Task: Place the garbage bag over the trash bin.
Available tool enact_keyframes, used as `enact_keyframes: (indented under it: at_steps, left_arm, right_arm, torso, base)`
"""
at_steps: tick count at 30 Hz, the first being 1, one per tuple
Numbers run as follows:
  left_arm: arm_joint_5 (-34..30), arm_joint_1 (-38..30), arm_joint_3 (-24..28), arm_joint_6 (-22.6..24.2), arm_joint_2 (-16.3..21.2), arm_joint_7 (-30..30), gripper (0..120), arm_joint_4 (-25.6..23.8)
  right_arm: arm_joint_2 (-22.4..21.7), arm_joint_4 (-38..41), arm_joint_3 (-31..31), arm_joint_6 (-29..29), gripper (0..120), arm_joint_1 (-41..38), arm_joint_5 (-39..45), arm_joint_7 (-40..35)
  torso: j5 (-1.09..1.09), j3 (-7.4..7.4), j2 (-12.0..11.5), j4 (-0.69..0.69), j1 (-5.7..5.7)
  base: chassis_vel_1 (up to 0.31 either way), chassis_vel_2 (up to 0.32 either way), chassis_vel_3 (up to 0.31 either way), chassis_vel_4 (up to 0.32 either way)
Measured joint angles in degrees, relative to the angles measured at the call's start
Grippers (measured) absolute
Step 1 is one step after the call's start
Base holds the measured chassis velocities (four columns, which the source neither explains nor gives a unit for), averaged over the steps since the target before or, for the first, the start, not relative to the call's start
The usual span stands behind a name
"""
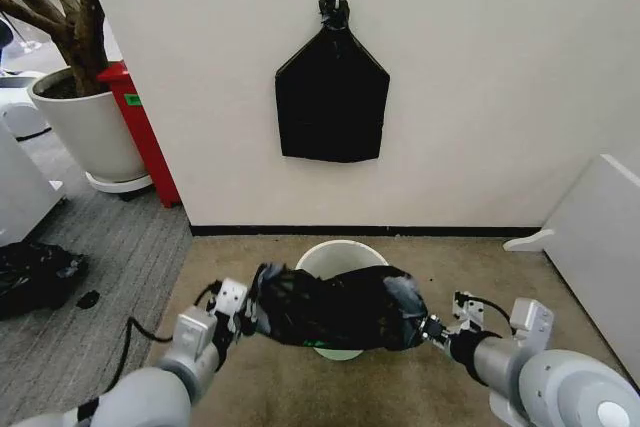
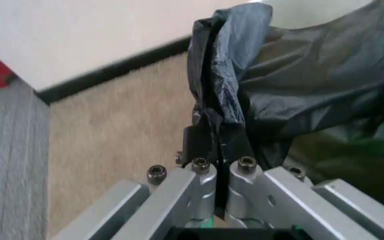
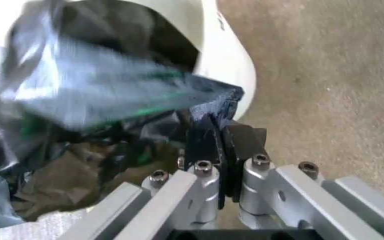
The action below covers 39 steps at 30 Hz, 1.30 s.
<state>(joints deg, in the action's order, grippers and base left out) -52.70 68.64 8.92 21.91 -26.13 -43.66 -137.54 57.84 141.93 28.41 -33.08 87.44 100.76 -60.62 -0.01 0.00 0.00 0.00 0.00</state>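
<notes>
Left gripper (image 1: 243, 315) and right gripper (image 1: 432, 328) each clamp the thin wrinkly black plastic garbage bag (image 1: 335, 307), stretched above the round cream-white plastic trash bin (image 1: 335, 256).

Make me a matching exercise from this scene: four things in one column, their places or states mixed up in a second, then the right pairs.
Things
1. garbage bag
2. trash bin
3. black bundle
4. plant pot

Places or states
A. hanging on the wall
B. stretched between the left gripper and right gripper
C. on the floor beside a red post
D. standing on the beige carpet, partly behind the bag

Pairs: 1-B, 2-D, 3-A, 4-C
</notes>
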Motion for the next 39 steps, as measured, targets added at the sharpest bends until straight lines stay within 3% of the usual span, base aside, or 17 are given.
enact_keyframes:
  at_steps: [2,6,12,24,39]
  left_arm:
    - [0.61,-0.87,1.75,-0.32,-0.83,0.14,0,1.73]
    - [5.02,-4.53,8.94,-3.40,-5.19,3.71,0,12.52]
    - [9.46,-5.65,12.86,-6.52,-10.54,6.32,0,20.17]
    - [17.38,-8.96,15.58,-13.17,-18.02,8.47,0,29.38]
    - [22.04,-11.53,13.37,-17.48,-20.37,8.46,0,34.80]
  right_arm:
    - [0.41,-1.42,-0.24,-0.40,0,0.06,-0.63,0.65]
    - [2.11,-9.09,-2.02,-1.45,0,-0.48,-6.64,5.28]
    - [4.03,-16.27,-4.51,-0.66,0,-1.56,-14.65,10.66]
    - [4.94,-23.01,-6.65,5.47,0,-3.23,-23.96,21.10]
    - [5.97,-27.78,-6.45,7.64,0,-4.87,-28.82,25.13]
  torso:
    - [0.01,0.00,0.00,0.00,0.00]
    - [0.00,0.01,0.00,-0.01,0.00]
    - [0.02,0.01,0.00,0.00,0.00]
    - [0.02,0.01,0.00,0.00,0.00]
    - [0.01,0.01,0.00,-0.01,0.00]
  base:
    - [0.000,0.000,0.000,0.000]
    - [0.000,0.000,0.000,0.000]
    - [0.000,0.000,0.000,0.000]
    - [0.000,0.000,0.000,0.000]
    - [0.000,0.000,0.000,0.000]
